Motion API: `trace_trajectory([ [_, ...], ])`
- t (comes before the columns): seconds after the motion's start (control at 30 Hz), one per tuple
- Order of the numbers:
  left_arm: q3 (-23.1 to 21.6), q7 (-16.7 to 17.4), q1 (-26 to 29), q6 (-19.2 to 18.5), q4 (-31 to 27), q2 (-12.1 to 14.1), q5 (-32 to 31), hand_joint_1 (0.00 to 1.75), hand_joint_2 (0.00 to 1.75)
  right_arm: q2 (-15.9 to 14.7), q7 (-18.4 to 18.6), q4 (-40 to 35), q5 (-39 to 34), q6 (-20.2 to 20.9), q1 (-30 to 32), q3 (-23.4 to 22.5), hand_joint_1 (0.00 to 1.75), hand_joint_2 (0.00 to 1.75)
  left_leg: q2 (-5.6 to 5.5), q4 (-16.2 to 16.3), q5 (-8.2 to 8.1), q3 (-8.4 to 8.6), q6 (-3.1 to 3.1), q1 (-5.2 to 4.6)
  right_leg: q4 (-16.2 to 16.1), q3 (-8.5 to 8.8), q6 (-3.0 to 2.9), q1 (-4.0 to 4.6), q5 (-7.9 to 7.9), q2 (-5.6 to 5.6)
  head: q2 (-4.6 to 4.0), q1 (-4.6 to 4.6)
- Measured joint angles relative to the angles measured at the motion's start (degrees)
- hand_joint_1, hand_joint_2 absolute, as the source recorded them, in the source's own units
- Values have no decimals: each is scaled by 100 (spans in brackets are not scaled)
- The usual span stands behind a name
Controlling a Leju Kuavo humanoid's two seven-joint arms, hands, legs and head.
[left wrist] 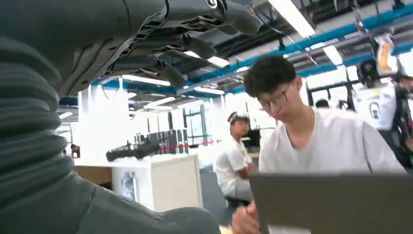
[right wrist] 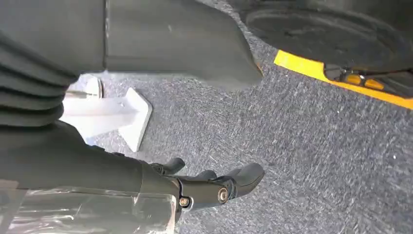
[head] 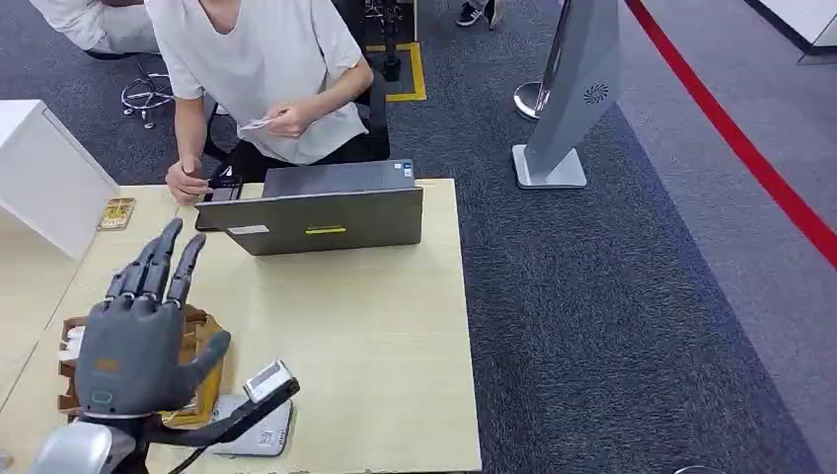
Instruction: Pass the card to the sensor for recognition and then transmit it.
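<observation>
Left hand [head: 138, 336], fingers spread and holding nothing, hovers above the cardboard box [head: 202, 380]; the person [head: 262, 69] beyond holds the card [head: 259, 124]. Withdraw steadily, clearing the laptop [head: 316, 212]. Right hand [right wrist: 214, 187] hangs empty, fingers loosely curled.

Laptop [head: 326, 212], seated person [head: 262, 74], kiosk [head: 572, 99]

Light wood table [head: 395, 326] on grey carpet [head: 612, 316]. Grey laptop [head: 316, 209] at far edge. Cardboard box [head: 202, 380] and white sensor [head: 259, 434] near corner.

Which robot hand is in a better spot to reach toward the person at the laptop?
Probably the left hand: it is raised over the table, fingers spread, pointing toward the laptop and the person. The right hand hangs over the carpet.
</observation>
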Motion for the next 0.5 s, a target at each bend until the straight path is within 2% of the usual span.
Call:
trace_trajectory([
  [0.17,-105,540,805,-4,-28,306,284,0,175,0,107,-142,-2,31,31,26,0,0,-1,-2,-2,0,-4,2,0,-1,0,2,-2,-1,0,-2],
  [0.27,-105,809,1122,-55,2,376,413,0,175,0,149,-197,0,33,29,28,0,0,-2,-2,-2,1,-4,2,0,3,0,1,-2,-2,0,-2],
  [0.4,-18,1082,1399,-284,155,348,230,0,175,0,155,-258,39,111,26,44,0,0,-3,-1,-2,2,-3,1,0,8,0,0,-2,-3,0,-2],
  [0.5,283,968,1532,-383,335,130,0,0,175,0,153,-269,138,133,18,57,0,0,-4,-1,-2,4,-3,0,0,10,1,0,-1,-4,0,-2],
])
